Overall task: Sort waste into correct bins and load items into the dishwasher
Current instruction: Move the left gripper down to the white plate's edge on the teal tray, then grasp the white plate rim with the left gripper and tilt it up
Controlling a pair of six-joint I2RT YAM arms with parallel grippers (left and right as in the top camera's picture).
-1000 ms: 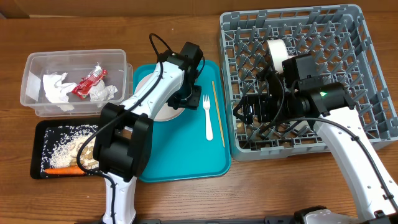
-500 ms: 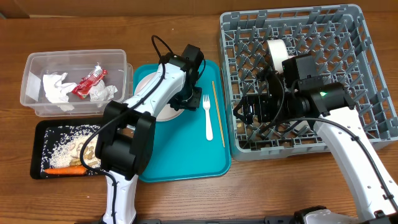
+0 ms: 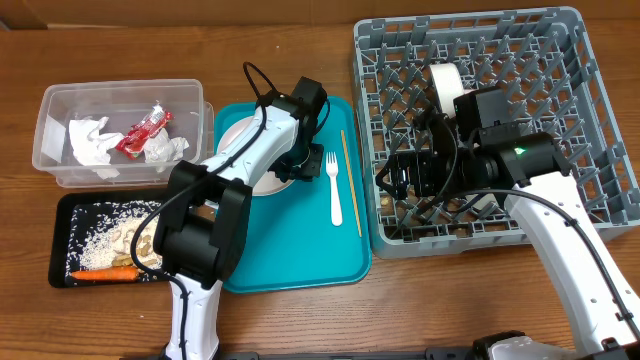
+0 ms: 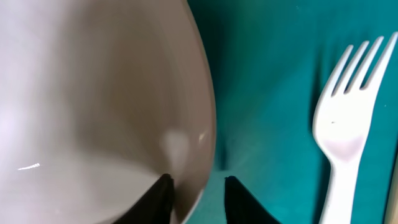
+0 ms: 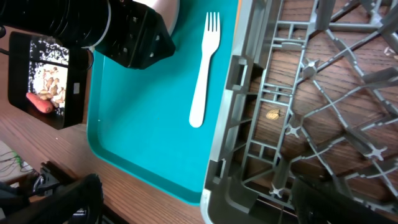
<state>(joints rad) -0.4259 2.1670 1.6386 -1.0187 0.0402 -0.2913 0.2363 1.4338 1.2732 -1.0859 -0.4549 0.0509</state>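
Far left: clear tub holds crumpled white napkins and the red wrapper.
Below it, the black tray carries rice, beige bits and the carrot. Its right end is hidden under the left arm's base.
Teal tray sits just beside both.
The pink plate lies at the tray's upper left. From overhead the left arm covers most of it and parts show on both sides of the arm.
Left gripper is down at the plate's right rim, jaws narrowly apart and astride it. One finger is over the plate, the other outside over the tray. A strip of teal shows between rim and outer finger, so no clamp is visible. Fingertips show just above the frame bottom; plate contact can't be confirmed.
White fork lies on the tray right of the plate, tines up-frame. The chopstick is near it, roughly parallel, close to the tray's right edge.
Grey dish rack stands on the surface touching or just beside the tray; can't tell which.
A white cup lies on its side in the rack, its lower part blocked by the right arm.
Right gripper hangs over the rack's near-left area, jaws spread wide. In the wrist view its fingers are dark blurs at the bottom corners.
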